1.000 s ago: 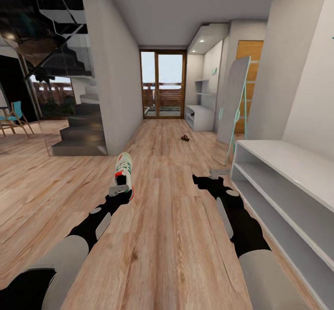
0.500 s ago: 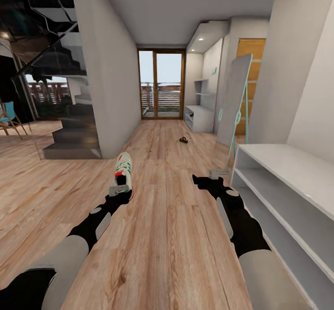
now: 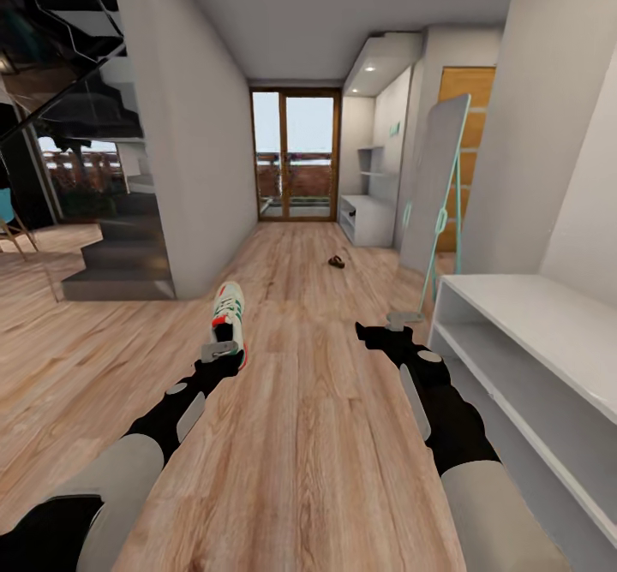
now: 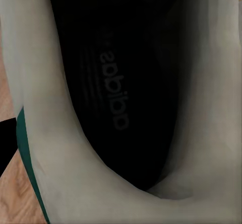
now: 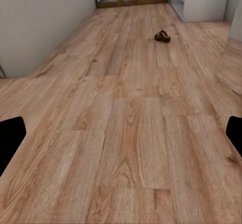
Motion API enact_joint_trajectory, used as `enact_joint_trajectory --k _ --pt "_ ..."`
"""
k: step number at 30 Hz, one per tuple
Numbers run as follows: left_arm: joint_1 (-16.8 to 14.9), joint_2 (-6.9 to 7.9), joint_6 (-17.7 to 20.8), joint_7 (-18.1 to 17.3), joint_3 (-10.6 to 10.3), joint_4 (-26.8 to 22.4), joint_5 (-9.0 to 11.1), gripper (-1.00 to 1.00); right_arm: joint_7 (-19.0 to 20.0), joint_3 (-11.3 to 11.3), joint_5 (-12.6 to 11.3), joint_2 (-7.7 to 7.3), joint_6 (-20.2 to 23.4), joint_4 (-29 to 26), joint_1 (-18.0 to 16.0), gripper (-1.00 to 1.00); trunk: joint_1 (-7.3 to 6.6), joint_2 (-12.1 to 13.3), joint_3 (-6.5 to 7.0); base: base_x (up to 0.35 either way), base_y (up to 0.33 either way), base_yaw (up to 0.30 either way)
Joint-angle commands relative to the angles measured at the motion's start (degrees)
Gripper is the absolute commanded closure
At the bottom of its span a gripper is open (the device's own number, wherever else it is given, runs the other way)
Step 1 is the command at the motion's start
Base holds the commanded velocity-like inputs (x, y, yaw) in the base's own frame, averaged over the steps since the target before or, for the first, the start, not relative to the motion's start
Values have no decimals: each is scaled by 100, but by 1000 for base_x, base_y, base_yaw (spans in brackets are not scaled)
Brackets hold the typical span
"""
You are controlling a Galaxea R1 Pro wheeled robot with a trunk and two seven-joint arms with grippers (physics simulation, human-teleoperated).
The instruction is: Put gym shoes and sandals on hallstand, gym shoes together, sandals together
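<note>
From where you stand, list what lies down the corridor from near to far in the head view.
left gripper holding a gym shoe → sandal on the corridor floor → hallstand → glass doors

One gym shoe (image 3: 230, 315): cream-white, green stripes, red heel patch, held off the floor (image 3: 300, 435), toe pointing away; in the left wrist view its dark insole (image 4: 121, 83) shows close up. One dark-brown sandal (image 3: 337, 261) lies on the floor far down the corridor. Hallstand (image 3: 367, 217) stands beyond it, against the right wall
</note>
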Motion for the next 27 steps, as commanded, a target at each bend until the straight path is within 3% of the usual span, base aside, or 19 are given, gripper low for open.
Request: enact_joint_trajectory --k 1,27 --pt "-5 1 -6 -41 17 6 52 100 13 -5 -4 1 28 -7 -2 -100 2 -2 -6 346 -134 0" --pt "-5 5 -3 -41 17 6 53 100 12 3 -8 1 29 -7 -2 -100 2 -2 -6 346 -118 0"
